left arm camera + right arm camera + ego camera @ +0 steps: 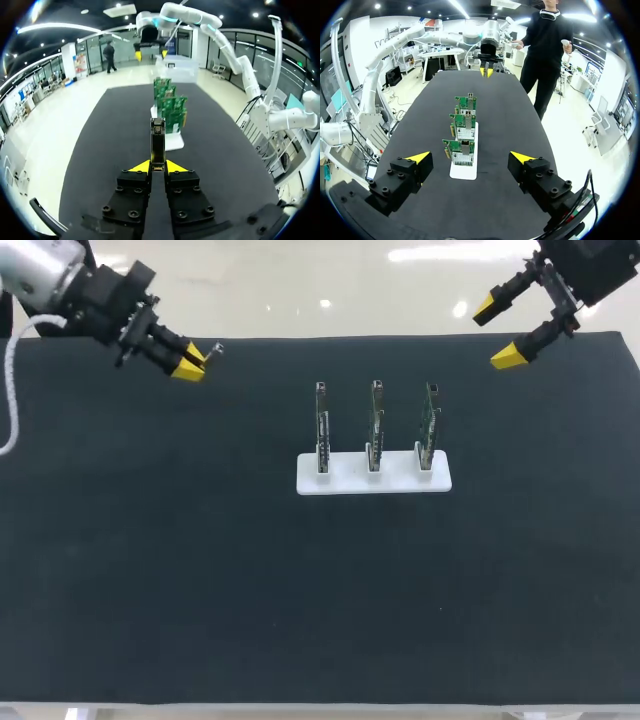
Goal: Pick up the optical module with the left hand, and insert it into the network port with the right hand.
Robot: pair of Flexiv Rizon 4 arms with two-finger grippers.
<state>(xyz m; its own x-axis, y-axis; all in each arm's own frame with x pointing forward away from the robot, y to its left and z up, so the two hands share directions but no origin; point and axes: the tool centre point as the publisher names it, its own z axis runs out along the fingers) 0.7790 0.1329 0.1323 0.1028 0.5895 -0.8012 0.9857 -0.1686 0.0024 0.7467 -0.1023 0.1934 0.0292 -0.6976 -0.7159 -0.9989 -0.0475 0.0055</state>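
My left gripper [187, 363] hangs over the table's far left corner, shut on the optical module [212, 350], a slim dark metal bar. In the left wrist view the module [158, 142] sticks straight out from between the yellow tips of the gripper [158, 168] and points toward the boards [170, 102]. Three green network cards [374, 426] stand upright in a white holder [400, 483] at mid-table, each with a small metal port [465, 148]. My right gripper [498, 333] is open and empty above the far right corner. In its wrist view the gripper [471, 158] frames the row of cards [462, 131].
Black matting [200, 570] covers the whole table. The white holder [464, 171] is the only fixture on it. My left gripper [486, 70] shows at the far end of the table in the right wrist view.
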